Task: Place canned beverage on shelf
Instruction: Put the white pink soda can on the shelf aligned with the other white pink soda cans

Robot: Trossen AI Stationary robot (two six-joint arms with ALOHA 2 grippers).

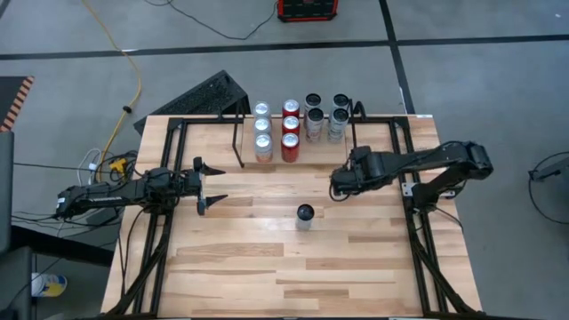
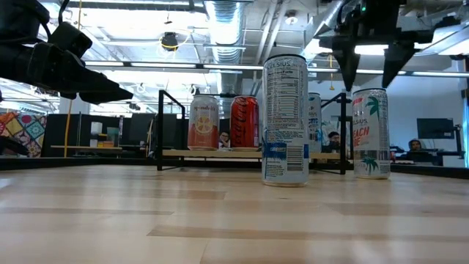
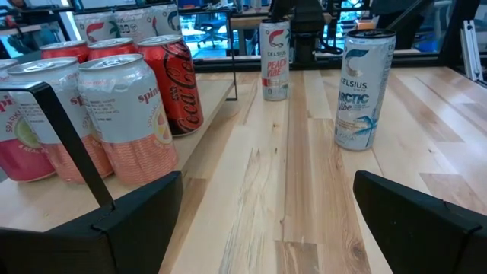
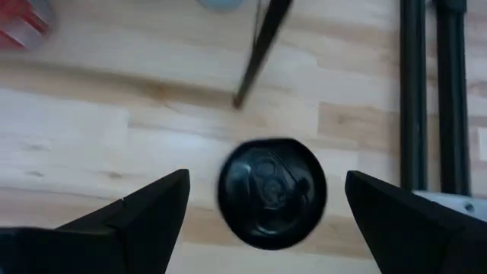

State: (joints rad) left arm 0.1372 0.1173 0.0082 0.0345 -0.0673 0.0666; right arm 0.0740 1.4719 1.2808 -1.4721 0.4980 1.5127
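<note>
Shelf (image 2: 176, 153) sits at the far edge of the table, loaded: a row of silver Spindrift cans (image 1: 262, 130) on the left, red Coke cans (image 1: 291, 130) beside them, dark-topped slim cans (image 1: 326, 116) on the right. Two cans are off it: a Celsius Arctic can (image 2: 286, 110) upright alone mid-table, and a Celsius Peach can (image 2: 370, 134) upright just in front of the shelf's right end. Right gripper (image 2: 369, 82) hangs straight above the Peach can, fingers spread wide, not touching it, gripping nothing; left gripper (image 1: 218, 185) waits at the left side, also wide open and empty.
</note>
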